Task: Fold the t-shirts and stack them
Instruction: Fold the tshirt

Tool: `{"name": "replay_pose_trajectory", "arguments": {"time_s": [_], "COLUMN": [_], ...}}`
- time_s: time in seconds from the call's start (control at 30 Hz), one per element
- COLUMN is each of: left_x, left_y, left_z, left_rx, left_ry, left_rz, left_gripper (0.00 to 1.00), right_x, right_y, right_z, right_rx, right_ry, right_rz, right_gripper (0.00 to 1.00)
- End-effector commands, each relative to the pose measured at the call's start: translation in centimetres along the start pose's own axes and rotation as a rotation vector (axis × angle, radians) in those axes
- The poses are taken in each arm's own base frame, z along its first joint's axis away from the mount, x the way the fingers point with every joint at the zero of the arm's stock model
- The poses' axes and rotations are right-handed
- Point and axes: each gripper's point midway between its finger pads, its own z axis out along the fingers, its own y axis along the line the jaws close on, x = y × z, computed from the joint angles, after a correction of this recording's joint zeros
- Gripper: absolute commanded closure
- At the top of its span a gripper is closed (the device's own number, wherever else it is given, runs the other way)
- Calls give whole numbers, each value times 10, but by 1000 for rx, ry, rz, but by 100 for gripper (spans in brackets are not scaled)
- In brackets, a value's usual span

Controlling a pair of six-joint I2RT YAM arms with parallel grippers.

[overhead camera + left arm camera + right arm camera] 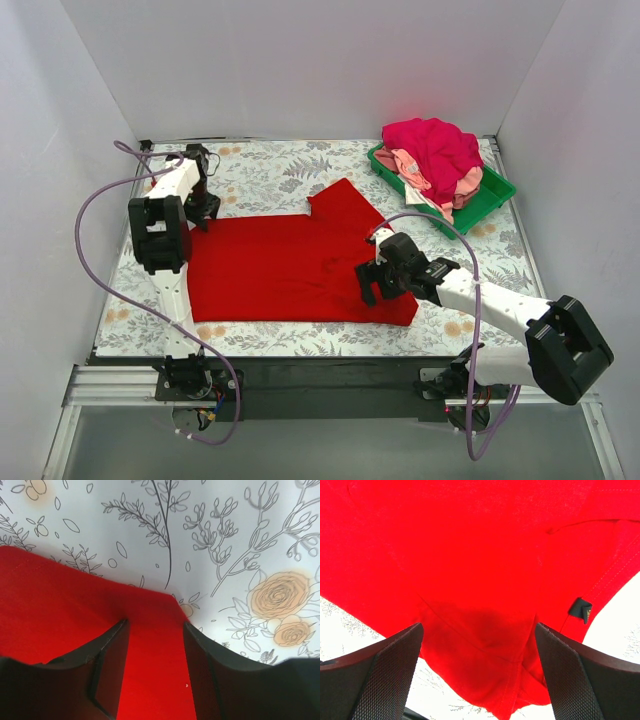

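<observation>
A large bright red t-shirt [290,265] lies spread flat on the floral table, one sleeve pointing to the back [340,200]. My left gripper [203,212] is at the shirt's far left corner. In the left wrist view [155,622] its jaws stand open, with the red cloth [60,605] lying flat between them. My right gripper [372,283] hovers over the shirt's right part. In the right wrist view [479,625] it is wide open above a folded red sleeve edge [490,670]. A pile of magenta, light pink and white shirts [435,150] sits in the tray.
A green plastic tray [497,198] stands at the back right corner. White walls enclose the table on three sides. The floral tablecloth [260,165] shows behind and around the shirt. A small black tag [581,609] sticks out of the shirt's seam.
</observation>
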Motion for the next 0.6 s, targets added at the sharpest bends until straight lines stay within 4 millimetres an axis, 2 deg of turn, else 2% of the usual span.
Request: {"name": "replay_pose_trajectory", "arguments": {"time_s": [0.0,0.13,0.33,0.43,0.53,0.57], "left_x": [-15,-10,-4,1,4,6], "left_y": [-4,-5,6,14,18,18], "left_z": [-6,2,6,9,11,11], "left_rx": [-9,-16,-52,-64,-77,-72], "left_ry": [-62,-38,-26,-20,-10,-4], "left_rz": [-38,-30,-33,-32,-27,-20], "left_gripper": [55,59,65,74,90,100], "right_x": [-18,-16,-20,-24,-37,-43], "right_y": [3,3,2,3,3,2], "right_z": [-2,-2,-5,-6,-10,-12], "right_rx": [-9,-9,-5,-7,2,14], "right_ry": [-40,-34,-49,-58,-93,-106], "right_rz": [-9,-12,-9,-6,-7,-10], "right_gripper": [2,2,2,2,2,2]}}
